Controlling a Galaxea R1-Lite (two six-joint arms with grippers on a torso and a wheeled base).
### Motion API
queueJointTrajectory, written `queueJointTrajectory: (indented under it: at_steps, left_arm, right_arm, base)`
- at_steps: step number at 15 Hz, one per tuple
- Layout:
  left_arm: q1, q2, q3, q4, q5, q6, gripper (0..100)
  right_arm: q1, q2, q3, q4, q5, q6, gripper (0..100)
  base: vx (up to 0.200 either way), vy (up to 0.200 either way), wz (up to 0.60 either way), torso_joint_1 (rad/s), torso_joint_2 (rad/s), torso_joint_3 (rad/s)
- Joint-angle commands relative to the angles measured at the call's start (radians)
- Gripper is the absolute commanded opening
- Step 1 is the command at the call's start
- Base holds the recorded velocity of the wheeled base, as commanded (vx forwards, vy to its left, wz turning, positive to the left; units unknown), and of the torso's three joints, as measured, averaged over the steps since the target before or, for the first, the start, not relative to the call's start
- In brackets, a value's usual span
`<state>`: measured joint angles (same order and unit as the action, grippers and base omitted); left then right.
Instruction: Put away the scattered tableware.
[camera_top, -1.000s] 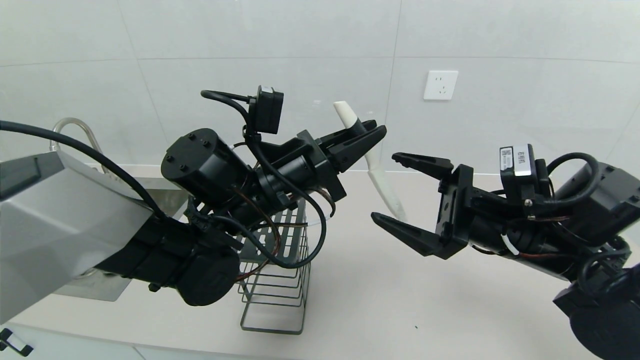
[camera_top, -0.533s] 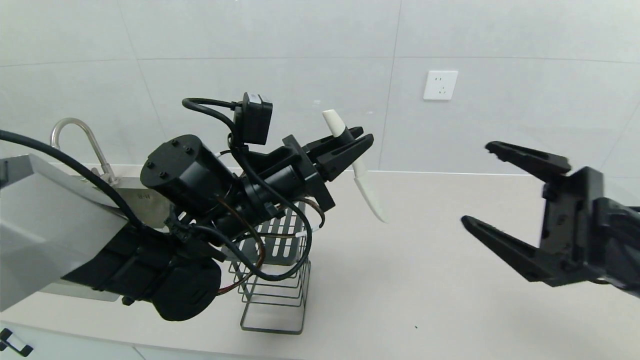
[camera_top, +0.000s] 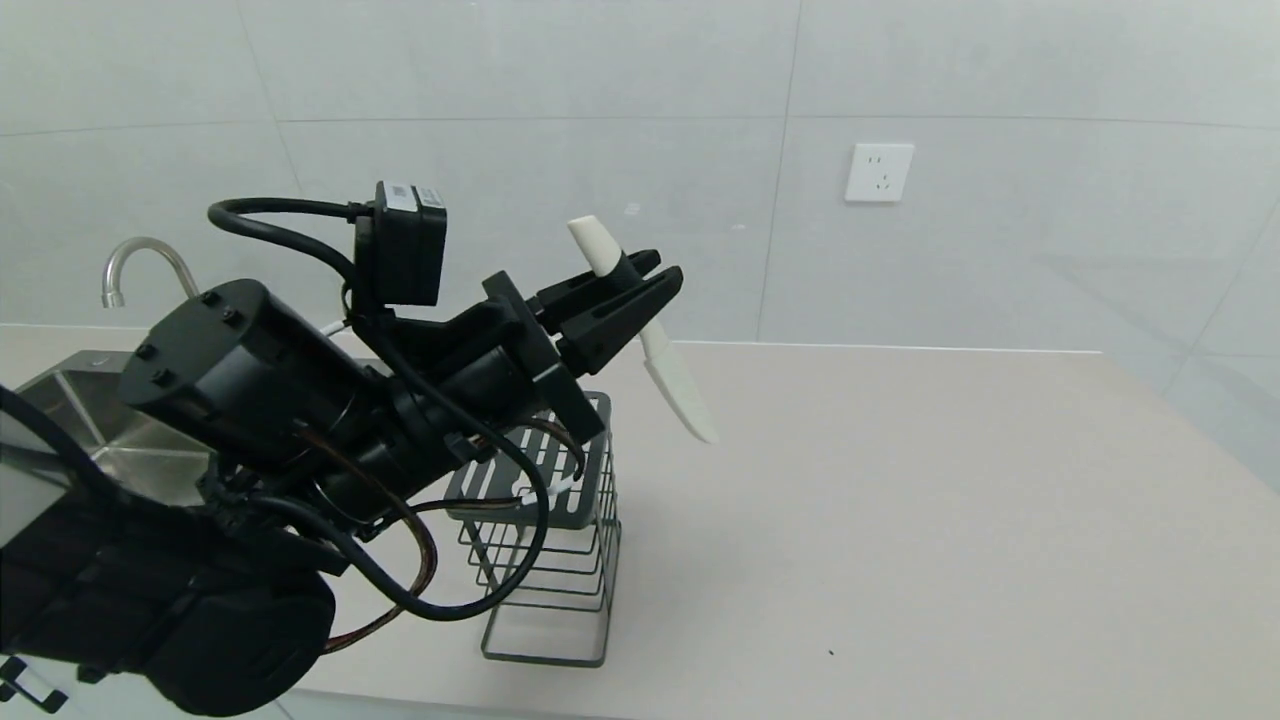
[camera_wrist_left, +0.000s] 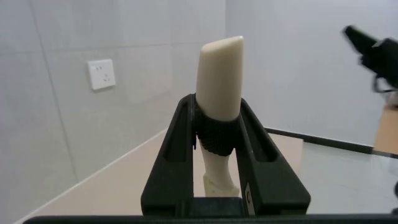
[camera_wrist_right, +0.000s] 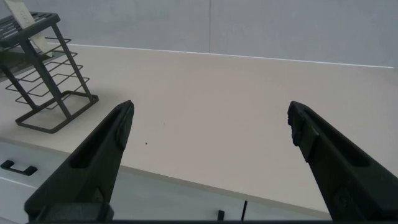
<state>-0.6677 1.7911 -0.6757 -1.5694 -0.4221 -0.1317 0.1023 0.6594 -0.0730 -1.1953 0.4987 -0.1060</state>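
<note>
A white knife (camera_top: 680, 385) with a pale handle hangs in the air above the counter, blade pointing down and right. My left gripper (camera_top: 650, 285) is shut on its black collar, just right of and above a dark wire cutlery rack (camera_top: 545, 570). In the left wrist view the knife handle (camera_wrist_left: 219, 74) stands up between the left gripper (camera_wrist_left: 217, 118) fingers. My right gripper (camera_wrist_right: 210, 112) is open wide and holds nothing, high over the counter's front edge, with the rack (camera_wrist_right: 46, 81) some way off to its side.
A steel sink (camera_top: 90, 440) with a curved faucet (camera_top: 135, 260) lies at the far left. A wall socket (camera_top: 879, 172) is on the tiled wall. The beige counter (camera_top: 900, 500) stretches bare to the right of the rack.
My left arm has carried the knife leftward toward the rack. My right arm, open the whole time, has drawn back to the right and left the head view.
</note>
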Motion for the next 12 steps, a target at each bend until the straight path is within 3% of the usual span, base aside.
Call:
queueJointTrajectory:
  at_steps: [1,6,10,11,12]
  left_arm:
    - [0.003,-0.021,0.004,-0.001,0.036,0.001,0]
    - [0.002,-0.075,0.045,-0.001,0.036,0.001,0]
    - [0.002,-0.142,0.134,-0.001,0.036,0.003,0]
    - [0.003,-0.16,0.151,-0.001,0.034,0.003,0]
    - [0.005,-0.185,0.18,-0.001,0.034,0.003,0]
  right_arm:
    - [-0.081,-0.353,0.068,0.161,-0.016,0.005,100]
    - [-0.101,-0.659,0.073,0.64,-0.023,-0.009,100]
    - [-0.101,-0.659,0.073,0.704,-0.072,-0.001,100]
    - [-0.101,-0.659,0.073,0.876,-0.207,0.02,100]
    - [-0.101,-0.659,0.073,0.967,-0.259,0.043,100]
  base:
    - [0.0,0.0,0.0,0.0,0.0,0.0]
    - [0.0,0.0,0.0,0.0,0.0,0.0]
    - [0.0,0.0,0.0,0.0,0.0,0.0]
    - [0.0,0.0,0.0,0.0,0.0,0.0]
    - [0.0,0.0,0.0,0.0,0.0,0.0]
